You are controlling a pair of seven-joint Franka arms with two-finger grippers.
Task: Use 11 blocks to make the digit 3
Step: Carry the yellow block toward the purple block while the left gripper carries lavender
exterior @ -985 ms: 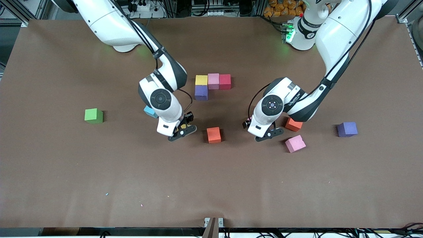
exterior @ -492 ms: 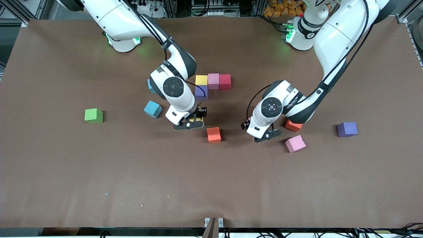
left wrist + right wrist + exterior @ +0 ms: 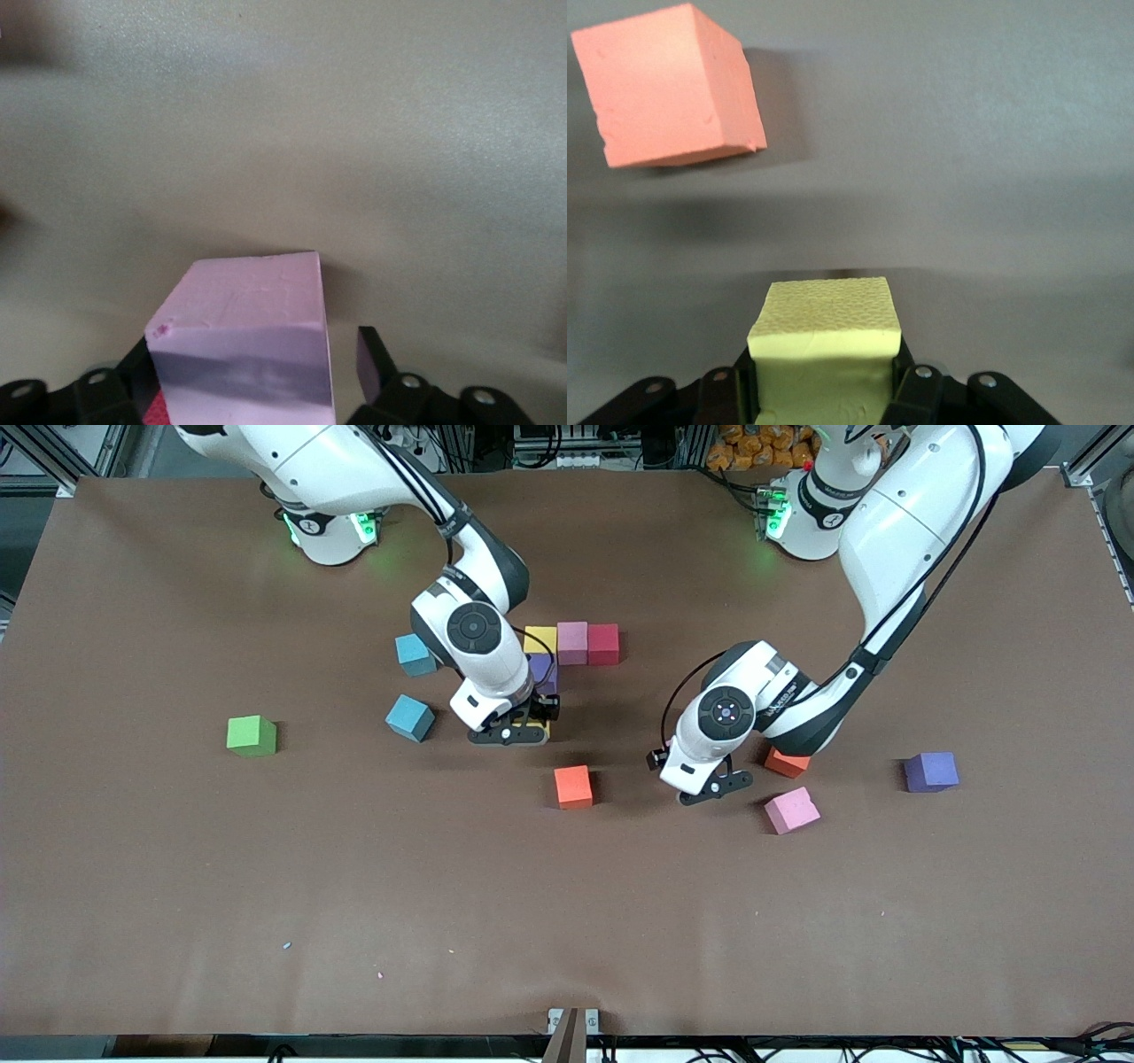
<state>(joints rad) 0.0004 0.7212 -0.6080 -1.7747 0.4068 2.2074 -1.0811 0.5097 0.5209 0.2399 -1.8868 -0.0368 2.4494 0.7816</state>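
Note:
A yellow block, a pink block and a red block touch in a row, with a purple block against the yellow one, nearer the front camera. My right gripper is shut on a second yellow block, low over the table beside that purple block. My left gripper straddles a pink block on the table, open, with a gap at one finger. In the front view that block is hidden under the hand.
Loose on the table are an orange block, another orange one, a pink one, a purple one, two blue ones and a green cube.
My right gripper carried the yellow block from near the orange block toward the purple block, uncovering both blue blocks. My left gripper barely shifted over the pink block.

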